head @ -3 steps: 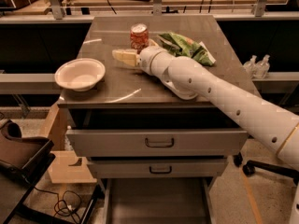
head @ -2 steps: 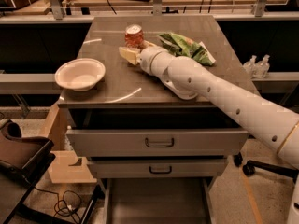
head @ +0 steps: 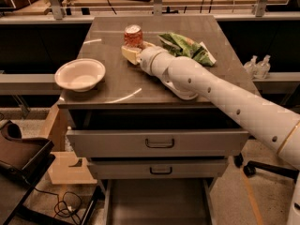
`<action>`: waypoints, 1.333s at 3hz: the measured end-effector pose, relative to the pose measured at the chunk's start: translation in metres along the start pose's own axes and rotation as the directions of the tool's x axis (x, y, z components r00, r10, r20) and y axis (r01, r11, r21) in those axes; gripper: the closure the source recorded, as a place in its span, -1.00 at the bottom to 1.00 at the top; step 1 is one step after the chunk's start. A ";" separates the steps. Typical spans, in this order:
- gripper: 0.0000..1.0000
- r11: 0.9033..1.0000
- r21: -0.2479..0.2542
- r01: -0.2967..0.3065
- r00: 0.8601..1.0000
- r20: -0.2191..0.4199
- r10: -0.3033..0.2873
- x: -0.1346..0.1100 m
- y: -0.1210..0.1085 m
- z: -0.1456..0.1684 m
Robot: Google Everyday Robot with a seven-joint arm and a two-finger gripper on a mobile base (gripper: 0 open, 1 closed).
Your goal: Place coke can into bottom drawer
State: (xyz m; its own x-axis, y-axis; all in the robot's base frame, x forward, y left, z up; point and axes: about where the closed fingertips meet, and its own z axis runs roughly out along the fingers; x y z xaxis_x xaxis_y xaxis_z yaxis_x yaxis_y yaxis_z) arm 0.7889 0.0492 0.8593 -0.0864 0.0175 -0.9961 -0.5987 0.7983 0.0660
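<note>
The coke can [head: 133,35] stands on the far part of the worktop [head: 140,86], left of a green bag [head: 185,48] and well apart from the white bowl [head: 80,74] at the left edge. The gripper [head: 131,53] is right at the near side of the can and looks like it is touching it. The white arm [head: 220,95] reaches in from the right, over the worktop.

A second ago the can stood a little more to the right and was straight up. Now it has slid a bit to the left and leans a little. The arm has hardly moved. So the gripper has likely pushed the can or started to take hold of it.

It is not clear if the gripper is clenched on the can or only resting next to it. The can is not lifted off the worktop in any way that shows.

The bottom drawer [head: 157,203] is pulled out, low down at the near side, under the two drawer fronts [head: 157,143]. Its dark floor is open and ready. The job looks to be at its start: the can must be held well, lifted, carried to the near side and set down in that drawer
</note>
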 end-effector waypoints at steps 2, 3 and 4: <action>1.00 1.000 -0.005 -0.001 1.000 0.001 0.001 0.000 0.003 0.002; 1.00 0.999 -0.044 -0.018 1.000 0.010 0.019 -0.009 0.011 0.011; 1.00 0.998 -0.050 -0.026 1.000 -0.001 0.026 -0.030 0.003 -0.007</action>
State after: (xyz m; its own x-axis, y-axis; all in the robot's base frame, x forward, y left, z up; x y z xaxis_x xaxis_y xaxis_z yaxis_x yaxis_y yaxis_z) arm 0.7840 0.0467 0.8896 -0.1027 0.0380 -0.9940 -0.6351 0.7666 0.0949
